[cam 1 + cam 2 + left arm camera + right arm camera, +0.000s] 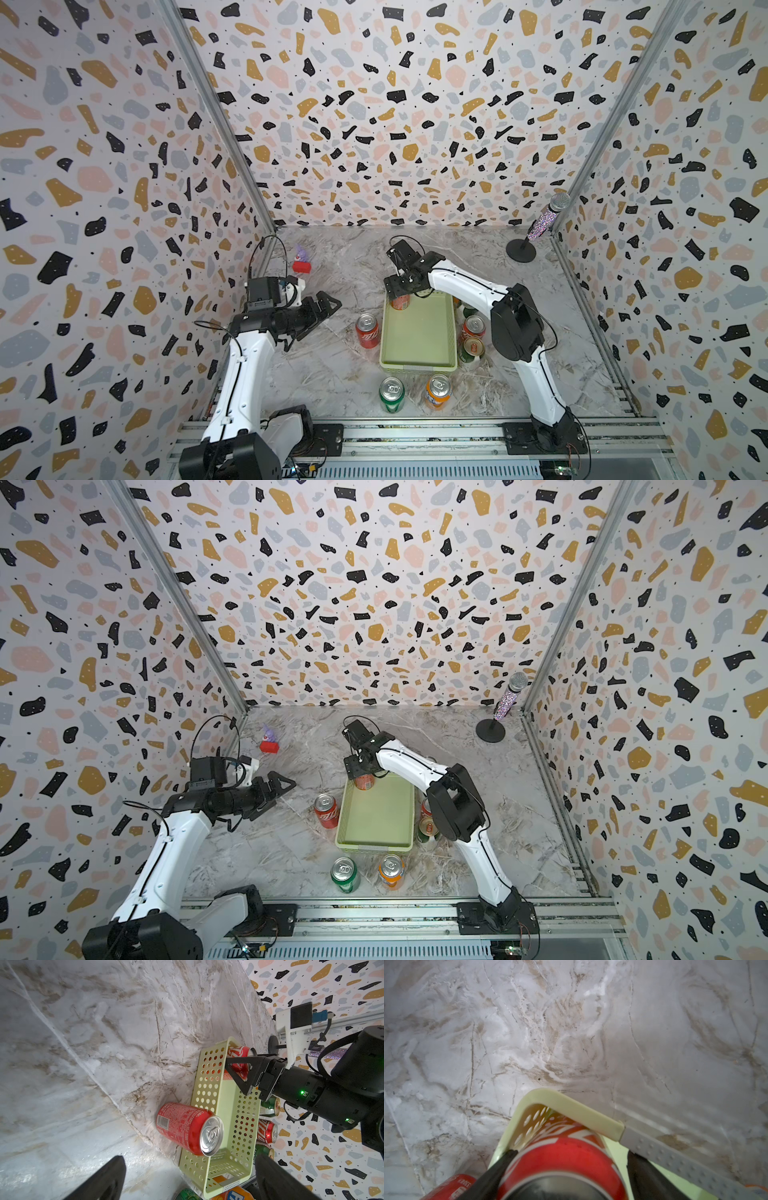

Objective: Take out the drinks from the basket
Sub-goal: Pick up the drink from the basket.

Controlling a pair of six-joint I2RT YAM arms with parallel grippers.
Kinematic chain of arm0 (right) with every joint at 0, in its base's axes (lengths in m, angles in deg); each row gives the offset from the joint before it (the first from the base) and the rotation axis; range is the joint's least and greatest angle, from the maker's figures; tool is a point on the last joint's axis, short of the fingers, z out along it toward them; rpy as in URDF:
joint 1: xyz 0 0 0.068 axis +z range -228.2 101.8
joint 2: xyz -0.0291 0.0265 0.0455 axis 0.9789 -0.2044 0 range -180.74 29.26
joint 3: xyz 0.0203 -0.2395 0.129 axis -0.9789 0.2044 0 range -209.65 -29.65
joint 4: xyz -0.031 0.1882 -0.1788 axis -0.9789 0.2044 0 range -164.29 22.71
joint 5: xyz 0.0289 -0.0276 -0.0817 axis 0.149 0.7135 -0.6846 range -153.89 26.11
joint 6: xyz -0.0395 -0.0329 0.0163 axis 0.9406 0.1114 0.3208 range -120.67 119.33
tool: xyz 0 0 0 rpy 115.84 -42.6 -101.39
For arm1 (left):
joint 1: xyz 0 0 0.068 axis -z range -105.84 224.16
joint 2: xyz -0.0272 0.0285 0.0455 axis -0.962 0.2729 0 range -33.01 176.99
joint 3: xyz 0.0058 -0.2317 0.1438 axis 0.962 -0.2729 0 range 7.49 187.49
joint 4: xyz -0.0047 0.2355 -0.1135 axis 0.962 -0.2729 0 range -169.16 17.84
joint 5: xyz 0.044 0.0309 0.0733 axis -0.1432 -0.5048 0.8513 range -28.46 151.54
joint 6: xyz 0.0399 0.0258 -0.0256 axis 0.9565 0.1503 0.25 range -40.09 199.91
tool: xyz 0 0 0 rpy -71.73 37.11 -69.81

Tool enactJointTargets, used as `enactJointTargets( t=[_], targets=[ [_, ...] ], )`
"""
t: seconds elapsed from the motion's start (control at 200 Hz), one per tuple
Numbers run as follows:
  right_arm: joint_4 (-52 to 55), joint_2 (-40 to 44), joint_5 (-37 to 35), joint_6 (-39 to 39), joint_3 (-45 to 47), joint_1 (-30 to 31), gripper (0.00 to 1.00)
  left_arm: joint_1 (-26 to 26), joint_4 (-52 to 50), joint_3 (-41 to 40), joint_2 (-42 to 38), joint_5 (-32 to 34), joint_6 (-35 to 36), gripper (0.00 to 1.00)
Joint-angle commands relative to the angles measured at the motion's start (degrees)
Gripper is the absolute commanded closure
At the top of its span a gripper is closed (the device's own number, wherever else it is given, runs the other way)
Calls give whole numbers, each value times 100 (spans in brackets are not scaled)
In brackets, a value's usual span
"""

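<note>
Right gripper point(572, 1152) straddles red can point(560, 1167) in basket point(571, 1105) corner (one side touching, other just off); left gripper point(191, 1160) spread, empty.

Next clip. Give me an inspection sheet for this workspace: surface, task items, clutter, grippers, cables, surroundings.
Surface: marble tabletop; no spills seen.
Job's things: basket holds only the last can, upright in a far corner. Outside it stand the red can, green can, orange can and a row of cans partly hidden by the right arm.
Clutter: small toy; microphone on stand.
Grippers: right gripper straddles the last can, a gap showing at one finger. Left gripper is open and holds nothing.
Cables: black loops at the arms, none seen touching cans.
Surroundings: terrazzo-pattern walls; metal rail at the near edge.
</note>
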Motion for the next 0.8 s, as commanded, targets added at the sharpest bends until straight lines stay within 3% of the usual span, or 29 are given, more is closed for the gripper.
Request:
enactJointTargets(
  t=[0.0,0.456,0.796],
  targets=[
    [-20,-40,50,-40,-193,13,18,22,117,-41,-67,-33,9,0],
    [-87,296,-144,47,-10,5,49,25,115,-44,-86,-24,9,0],
    [-222,1191,-417,78,390,14,63,22,113,-39,-101,-33,18,0]
  ],
)
